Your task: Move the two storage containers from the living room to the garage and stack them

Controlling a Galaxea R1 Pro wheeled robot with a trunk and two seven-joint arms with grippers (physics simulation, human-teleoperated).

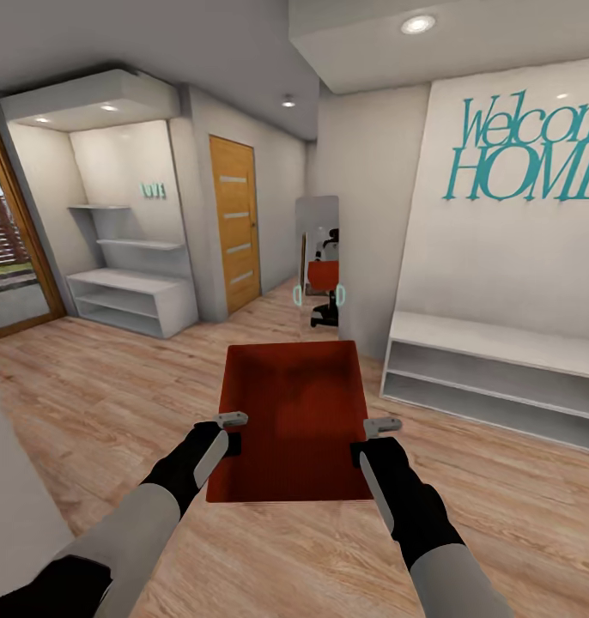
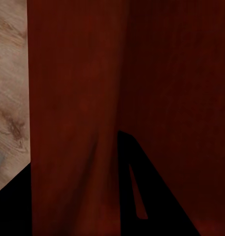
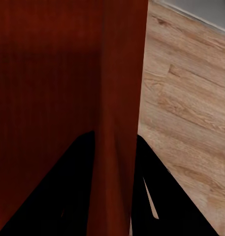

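An orange-red storage container (image 1: 294, 412) hangs level above the light wood plank floor, held from both long sides. My left gripper (image 1: 232, 432) is shut on its left wall and my right gripper (image 1: 373, 438) on its right wall. In the left wrist view the red container wall (image 2: 78, 98) runs between the dark fingers of the left gripper (image 2: 78, 206). In the right wrist view the container wall (image 3: 119, 88) is pinched by the right gripper (image 3: 114, 196). The container's inside looks empty. The garage is out of view.
A low white shelf bench (image 1: 492, 378) stands along the right wall under teal lettering. A white shelf unit (image 1: 131, 296) fills the left alcove, beside a wood-framed glass door (image 1: 11, 257). Ahead are a wooden door (image 1: 234, 223) and a mirror (image 1: 320, 257). Plank floor (image 1: 114, 386) lies between.
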